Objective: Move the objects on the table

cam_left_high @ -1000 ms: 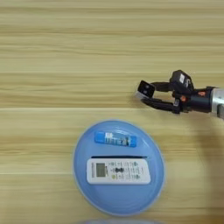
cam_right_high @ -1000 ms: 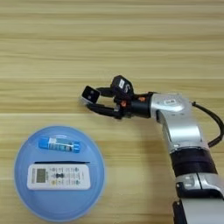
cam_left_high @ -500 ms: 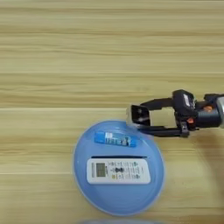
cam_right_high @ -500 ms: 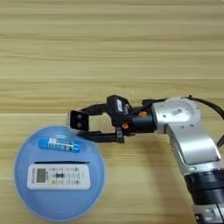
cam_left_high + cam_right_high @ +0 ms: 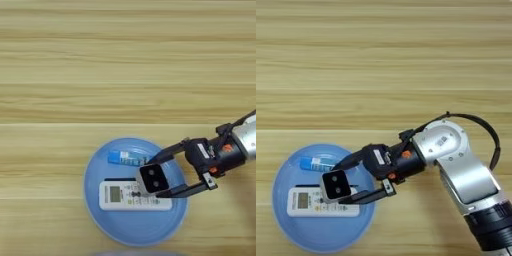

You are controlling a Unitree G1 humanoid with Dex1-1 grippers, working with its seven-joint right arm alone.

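Three items: remote (image 5: pixel 134 195), glue stick (image 5: pixel 127 158) and thin black pen, inside plate rim (image 5: pixel 95 210)
Claw (image 5: pixel 162 175): fingers partly open over remote, holding a black block
Table (image 5: pixel 125 65): bare beyond plate

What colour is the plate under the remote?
Blue plate, clearest in the left eye view.

Plate (image 5: pixel 100 210): large, round, blue, with a shallow raised rim.
Position: near the bottom edge of both views, lying flat on the wood surface.
Visibility: whole in the left eye view; its left rim close to the frame edge in the right eye view.
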